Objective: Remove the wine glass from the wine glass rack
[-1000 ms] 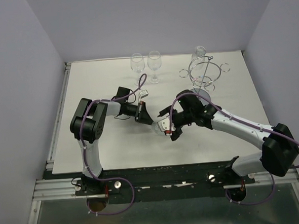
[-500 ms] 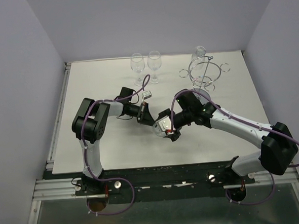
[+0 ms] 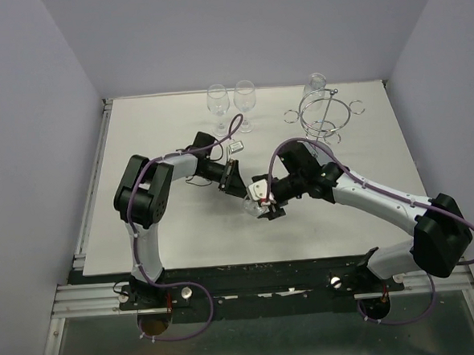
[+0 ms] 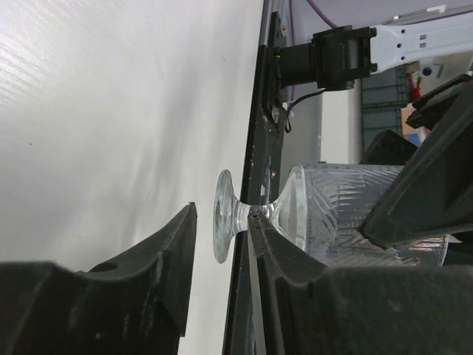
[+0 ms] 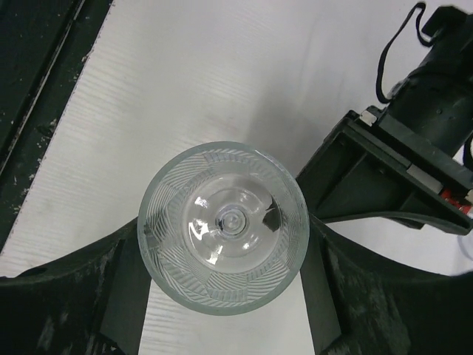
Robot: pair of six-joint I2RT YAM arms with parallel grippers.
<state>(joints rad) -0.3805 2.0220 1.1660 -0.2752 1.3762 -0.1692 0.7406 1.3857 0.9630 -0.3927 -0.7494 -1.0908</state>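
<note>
Location: the wine glass (image 3: 251, 207) is off the rack (image 3: 323, 116) and well apart from it. It lies sideways in the air above the middle of the table (image 3: 139, 151), between the two grippers.
Right gripper (image 5: 222, 237): its fingers sit on either side of the bowl and both seem to touch the patterned wall. We judge this to be the hold that carries the glass.
Left gripper (image 4: 223, 222): its fingers are parted around the foot and stem. One lies against the stem and the other stands off the foot with a gap, so nothing is clamped.
Handling: we expect thin glass to be light, stiff, smooth and brittle. The cut pattern may give the pads a little purchase.
Where to hold: either across the widest part of the bowl with a gentle squeeze, or on the stem just under the bowl. The rim and the foot edge look weakest to us.
Nearby: two standing glasses (image 3: 231, 104) are at the far edge of the table. One more glass (image 3: 316, 82) is at the far side of the rack, and we cannot tell whether it hangs there.
In the way: the foot is wider than the stem and sits between the left fingers. We think a pull along the stem would catch it, so those fingers need more room first.
Risk: the round bowl could slide out of a light pinch.
</note>
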